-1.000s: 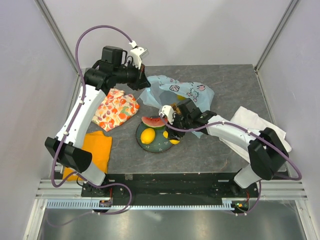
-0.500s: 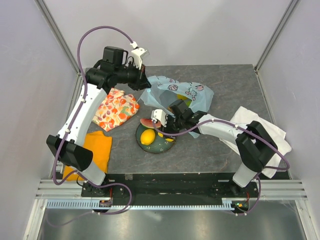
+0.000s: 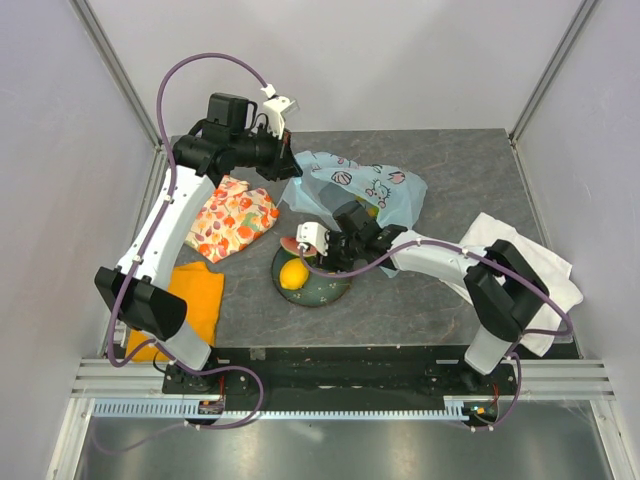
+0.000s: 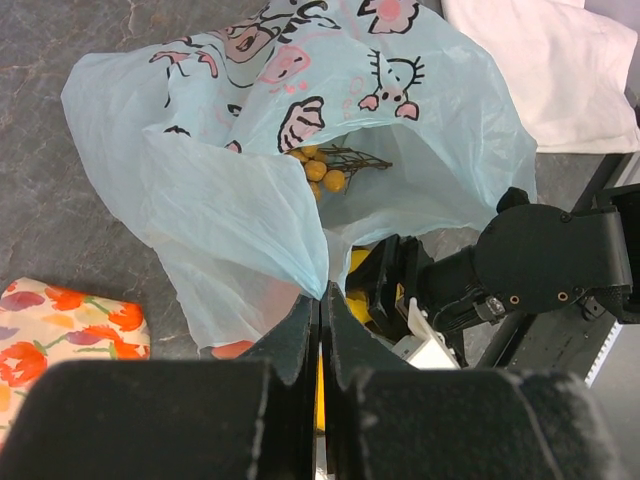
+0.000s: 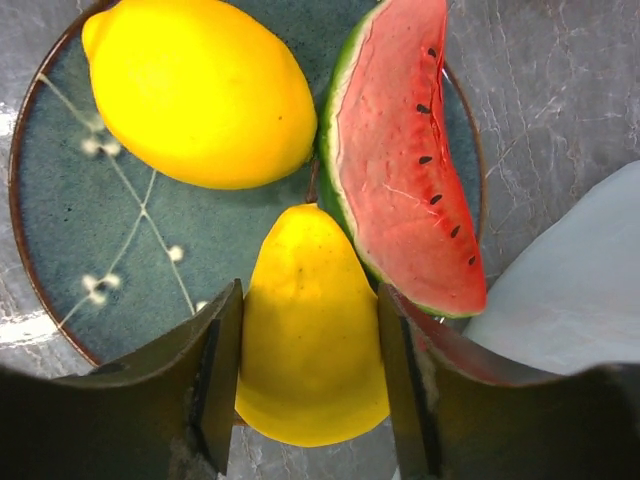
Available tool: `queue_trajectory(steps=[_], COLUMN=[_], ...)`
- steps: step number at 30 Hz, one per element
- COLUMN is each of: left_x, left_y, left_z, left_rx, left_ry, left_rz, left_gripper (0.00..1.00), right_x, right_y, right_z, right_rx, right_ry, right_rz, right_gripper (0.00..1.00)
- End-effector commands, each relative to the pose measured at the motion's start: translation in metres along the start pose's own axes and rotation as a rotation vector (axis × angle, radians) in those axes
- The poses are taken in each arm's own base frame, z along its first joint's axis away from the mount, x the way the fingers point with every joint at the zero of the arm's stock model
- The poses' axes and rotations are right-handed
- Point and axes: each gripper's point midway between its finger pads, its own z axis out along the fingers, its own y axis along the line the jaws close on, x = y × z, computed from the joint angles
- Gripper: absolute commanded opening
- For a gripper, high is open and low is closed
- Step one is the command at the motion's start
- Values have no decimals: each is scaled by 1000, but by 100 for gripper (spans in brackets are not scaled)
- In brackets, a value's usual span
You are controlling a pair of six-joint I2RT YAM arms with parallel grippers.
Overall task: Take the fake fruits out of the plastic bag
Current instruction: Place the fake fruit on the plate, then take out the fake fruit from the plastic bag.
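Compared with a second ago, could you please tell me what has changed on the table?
The right gripper has swung left across the plate, with a yellow pear gripped; whether it held that pear earlier is hidden. The left gripper stays shut on the plastic bag, and the lemon and the watermelon slice lie on the plate as before.

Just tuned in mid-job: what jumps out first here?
A bright yellow pear gripped in the right claw, over the plate beside a lemon and a watermelon slice. Behind it, the left claw pinches the bag at its rim, grapes showing inside.
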Motion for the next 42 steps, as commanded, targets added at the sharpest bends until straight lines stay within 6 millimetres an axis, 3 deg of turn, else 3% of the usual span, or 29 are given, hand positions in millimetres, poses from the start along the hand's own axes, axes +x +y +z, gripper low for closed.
queue_trajectory(steps=[1,2,6,8,15,19,23,24,27,32,33,35,36,38,39,42], left_x=[-4,-4,-4,-6,-21,-20,-17,-18,-21,-27,-27,-26,-26,-22,-19,-17], left_y=[-3,-3,-5,-6,-12,-15,-20,-21,-26,-37,-39,-44,-44,-47,-46,-44], left_z=[-1,-2,-2,-2,-8,-4,0,0,2,6,6,6,7,9,12,16], left_rx=[28,28,36,41,57,90,131,138,168,253,265,297,303,323,327,328], left_ry=[-16,-17,-18,-23,-62,-57,-49,-53,-57,-67,-65,-65,-64,-53,-44,-39], left_rz=[15,16,16,19,33,22,-2,-10,-29,-54,-57,-58,-58,-65,-73,-69], left_gripper=[2,2,2,2,2,2,2,2,2,2,2,2,2,2,2,2], right_x=[13,11,1,-15,-62,-62,-37,-24,-11,25,24,39,41,57,65,93], right_y=[-11,-13,-16,-23,-27,-40,-61,-67,-83,-125,-146,-164,-184,-201,-216,-236], right_z=[2,-1,-20,-37,-119,-146,-138,-129,-109,-75,-79,-68,-76,-73,-82,-90], right_rx=[52,64,88,114,172,239,280,273,275,313,352,392,447,488,538,597], right_ry=[66,65,64,40,-27,-23,24,47,47,118,105,136,136,162,173,224], right_rz=[-8,-1,17,23,32,88,188,222,269,407,433,483,497,525,543,566], right_gripper=[85,98,98,98,98,98,92,86,76,68,67,67,68,69,71,75])
